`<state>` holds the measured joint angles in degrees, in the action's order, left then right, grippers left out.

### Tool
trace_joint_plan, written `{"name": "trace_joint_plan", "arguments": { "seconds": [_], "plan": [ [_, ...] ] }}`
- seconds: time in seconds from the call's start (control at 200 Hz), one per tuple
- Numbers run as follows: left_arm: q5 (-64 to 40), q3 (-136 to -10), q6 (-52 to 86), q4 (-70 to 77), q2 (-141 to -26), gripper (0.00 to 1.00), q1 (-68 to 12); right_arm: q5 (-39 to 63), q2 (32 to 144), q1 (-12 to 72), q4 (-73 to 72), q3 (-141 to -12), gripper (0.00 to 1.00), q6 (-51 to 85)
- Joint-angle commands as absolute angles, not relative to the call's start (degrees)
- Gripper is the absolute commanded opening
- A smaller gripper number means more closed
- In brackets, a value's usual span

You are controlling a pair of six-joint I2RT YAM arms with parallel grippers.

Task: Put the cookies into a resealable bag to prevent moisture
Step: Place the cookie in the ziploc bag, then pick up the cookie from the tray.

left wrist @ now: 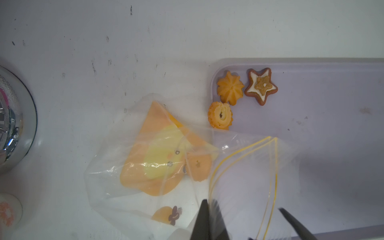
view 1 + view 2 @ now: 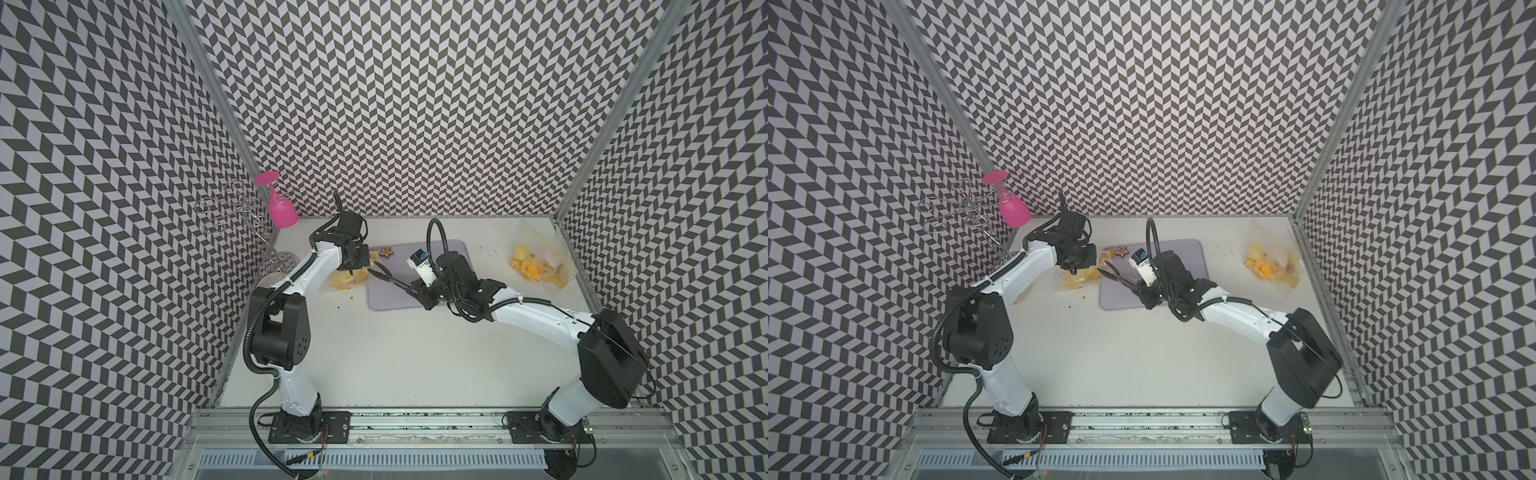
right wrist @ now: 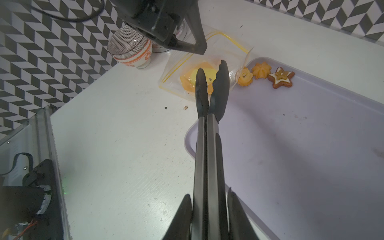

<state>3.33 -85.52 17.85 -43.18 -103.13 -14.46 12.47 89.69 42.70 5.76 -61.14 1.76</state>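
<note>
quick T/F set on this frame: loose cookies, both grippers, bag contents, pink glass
1. The star cookie, swirl cookie and ring cookie lie outside the resealable bag. True.
2. The right gripper grips a cookie directly. False: it holds black tongs.
3. The left gripper pinches the bag's mouth edge. True.
4. The bag is empty. False: cookies are inside, including a triangular orange piece.
5. The pink glass stands upright on the table. False: it hangs upside down on a wire rack.

Tray [image 3: 311, 145] lilac; cookies [image 1: 230, 88] orange (star cookie [image 1: 261, 86] brown, white-iced); tongs [image 3: 220, 87] black; bag [image 1: 104, 172] clear, yellow-striped.
</note>
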Motion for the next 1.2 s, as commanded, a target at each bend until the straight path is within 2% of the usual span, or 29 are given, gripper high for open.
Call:
{"name": "trace_joint_plan", "arguments": {
  "seconds": [0.0,0.22,0.516,0.651,0.846,1.192],
  "plan": [
    [4.3,-85.4,18.5,-42.7,-103.6,0.0,-13.9,7.8,83.5,43.0,-2.8,-57.5,0.22,3.9],
    [6.3,-84.2,20.5,-42.1,-101.4,0.0,-11.6,0.5,83.3,42.5,-7.0,-51.7,0.22,7.0],
    [5.4,-82.9,20.3,-40.9,-99.8,0.0,-11.2,3.2,98.5,39.0,-1.9,-63.9,0.23,10.3],
    [5.3,-82.8,20.2,-40.9,-99.7,0.0,-11.3,3.9,103.6,38.0,-0.9,-68.5,0.27,11.1],
    [5.2,-82.7,20.0,-40.7,-99.7,0.0,-11.2,6.1,107.9,37.3,-0.6,-72.2,0.37,11.3],
    [4.7,-82.6,20.0,-40.7,-99.6,0.0,-10.9,5.4,114.9,37.1,1.8,-79.5,0.38,11.0]
  ]
}}
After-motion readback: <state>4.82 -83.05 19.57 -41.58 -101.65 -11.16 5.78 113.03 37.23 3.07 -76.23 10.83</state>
